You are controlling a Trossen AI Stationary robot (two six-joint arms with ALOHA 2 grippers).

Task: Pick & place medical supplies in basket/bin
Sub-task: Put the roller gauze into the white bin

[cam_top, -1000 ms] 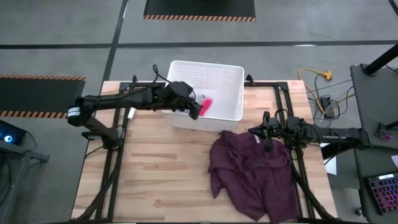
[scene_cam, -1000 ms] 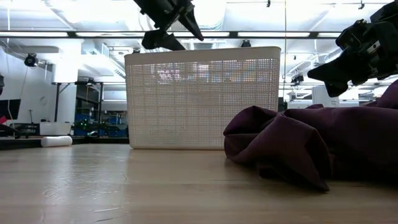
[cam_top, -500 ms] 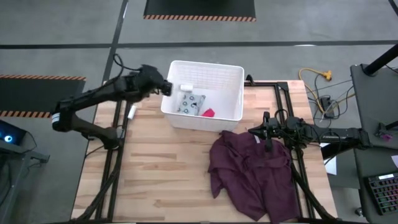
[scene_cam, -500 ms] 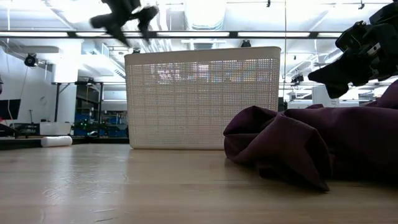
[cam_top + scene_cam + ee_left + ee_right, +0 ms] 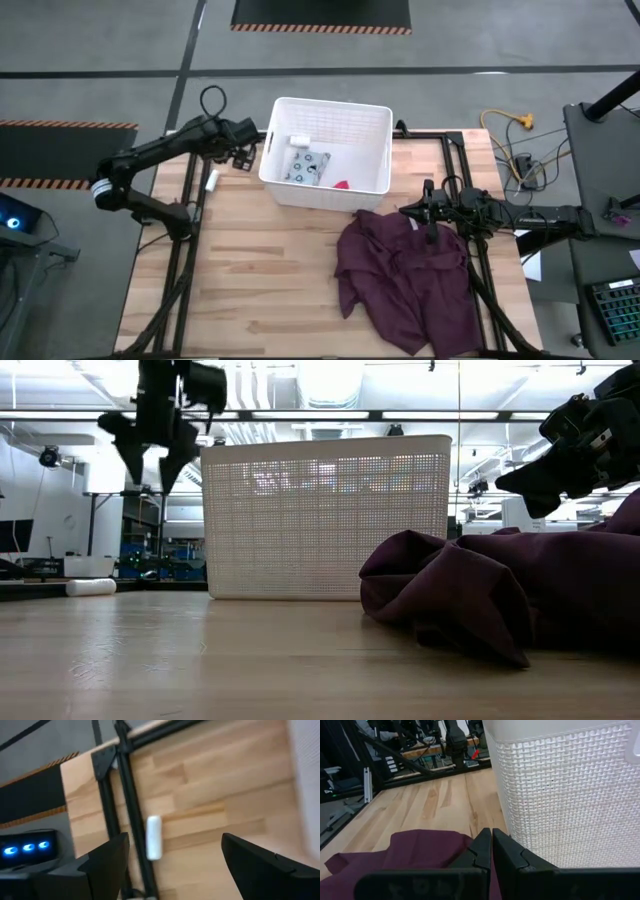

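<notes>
The white slotted basket [image 5: 375,150] [image 5: 325,520] stands at the table's far edge. On its floor lie the teal dotted packet [image 5: 308,167], a tiny white bottle [image 5: 298,141] and the pink-red piece [image 5: 341,184]. A white tube [image 5: 211,181] [image 5: 153,836] [image 5: 90,587] lies on the table left of the basket, beside a dark frame rail. My left gripper [image 5: 245,153] [image 5: 150,475] [image 5: 175,840] hangs open in the air just left of the basket, fingers pointing down, above and beside the tube. My right gripper [image 5: 428,214] [image 5: 491,845] [image 5: 530,480] is shut, hovering over the maroon cloth's far edge.
The maroon cloth [image 5: 405,275] [image 5: 500,595] lies heaped on the table's right near part, close to the basket's near wall. Dark frame rails [image 5: 195,200] run along the table's left and right sides. Bare wood [image 5: 250,270] spreads across the left near part.
My left gripper has swung from over the basket toward the table's left, crossed the basket's left rim, and tipped its fingers down. The pink-red piece, which was at its fingers inside the basket, now lies on the basket floor.
</notes>
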